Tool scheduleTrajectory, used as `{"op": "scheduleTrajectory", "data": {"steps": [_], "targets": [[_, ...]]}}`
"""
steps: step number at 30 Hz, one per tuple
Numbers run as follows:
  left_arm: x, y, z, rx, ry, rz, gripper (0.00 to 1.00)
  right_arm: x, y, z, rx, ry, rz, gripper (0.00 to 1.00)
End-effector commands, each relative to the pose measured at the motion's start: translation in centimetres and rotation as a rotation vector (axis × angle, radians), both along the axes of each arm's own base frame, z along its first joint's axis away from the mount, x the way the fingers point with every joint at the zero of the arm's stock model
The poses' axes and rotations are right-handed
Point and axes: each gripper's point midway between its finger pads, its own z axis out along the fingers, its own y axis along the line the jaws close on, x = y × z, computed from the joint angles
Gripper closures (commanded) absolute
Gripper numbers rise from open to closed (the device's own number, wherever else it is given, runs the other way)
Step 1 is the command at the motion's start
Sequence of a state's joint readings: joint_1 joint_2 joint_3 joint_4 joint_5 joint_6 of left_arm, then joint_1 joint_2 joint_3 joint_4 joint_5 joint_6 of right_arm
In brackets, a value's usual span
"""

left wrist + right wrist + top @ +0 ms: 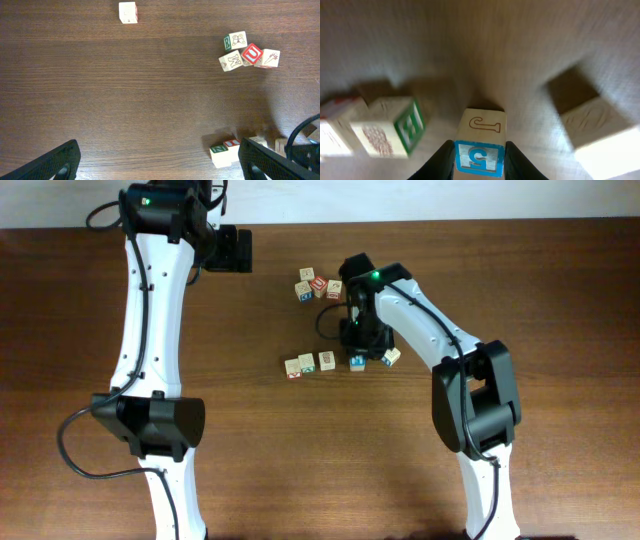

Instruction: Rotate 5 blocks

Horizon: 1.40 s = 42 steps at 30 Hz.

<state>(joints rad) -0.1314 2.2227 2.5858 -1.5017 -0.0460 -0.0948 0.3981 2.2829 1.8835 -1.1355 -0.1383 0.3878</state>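
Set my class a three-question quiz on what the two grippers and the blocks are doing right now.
1. True or false: the left gripper is open and holds nothing.
2. The right gripper is closed on: A) a red-topped block, B) the blue-faced block, C) nothing.
3. Fill in: the neighbouring block left of it in the right wrist view has a ____ printed face.
Key: 1 true; 2 B; 3 green.

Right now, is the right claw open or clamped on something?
Shut: fingers of the right gripper press both sides of the blue-faced block.
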Motion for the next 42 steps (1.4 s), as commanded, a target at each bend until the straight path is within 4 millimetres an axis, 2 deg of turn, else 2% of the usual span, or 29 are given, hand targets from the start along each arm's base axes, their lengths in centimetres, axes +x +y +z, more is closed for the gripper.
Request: {"op": "scheduleTrajectory", "data": {"steps": [1,16,31,36,40,42], "targets": [[-0.4,0.4,1.2,0.009,-0.026,0.004,0.01,1.6,0.2,0.5,0.014,-0.062,0.011,0.69],[-0.4,0.4,1.2,0.009,-0.026,0.004,0.01,0.4,4.1,0.6,0.048,-0.08,0.09,0.69],[-0.4,0.4,1.2,0.009,-0.026,0.004,0.01,-0.2,5.7,0.7,0.055,-0.091,0.126,0.69],[-0.4,0.3,1.2,0.009,-0.026,0.003,0.01,0.0,5.4,0.7,0.052,-0.094,0.12,0.44],[-0.4,0.3,1.2,0.009,-0.026,0.002,0.01,0.7,4.9,1.6,0.054,-0.101,0.103,0.41],[-0.4,0.5,1.2,0.009,-0.026,0.006,0.01,1.6,4.2,3.8,0.058,-0.114,0.082,0.41]]}}
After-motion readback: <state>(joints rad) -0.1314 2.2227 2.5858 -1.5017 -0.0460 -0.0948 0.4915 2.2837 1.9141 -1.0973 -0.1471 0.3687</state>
